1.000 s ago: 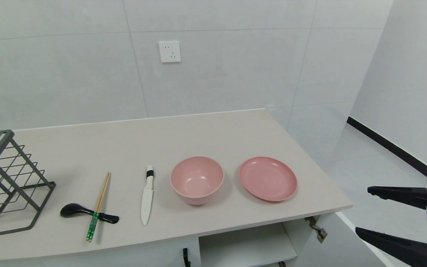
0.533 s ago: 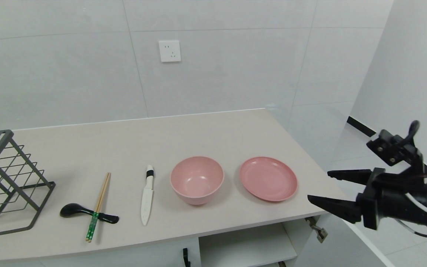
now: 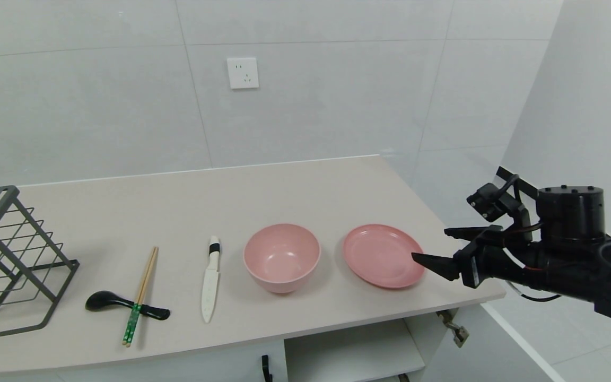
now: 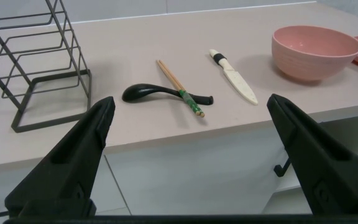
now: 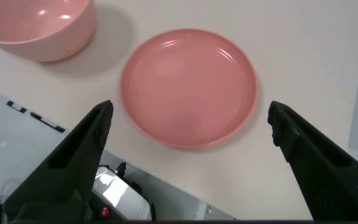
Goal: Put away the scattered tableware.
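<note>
On the beige counter lie a black spoon, a pair of chopsticks crossing it, a white knife, a pink bowl and a pink plate. My right gripper hovers open at the plate's right rim, just above the counter's end; the right wrist view has the plate between its fingers and the bowl beyond. My left gripper is open, held in front of the counter, facing the spoon, chopsticks and knife.
A dark wire rack stands at the counter's left end. Below the counter, a cabinet compartment stands open with its door swung out to the right. A wall socket sits on the tiled wall behind.
My right gripper has come down at the right and moved left, arriving at the plate's right rim. The tableware has not moved.
</note>
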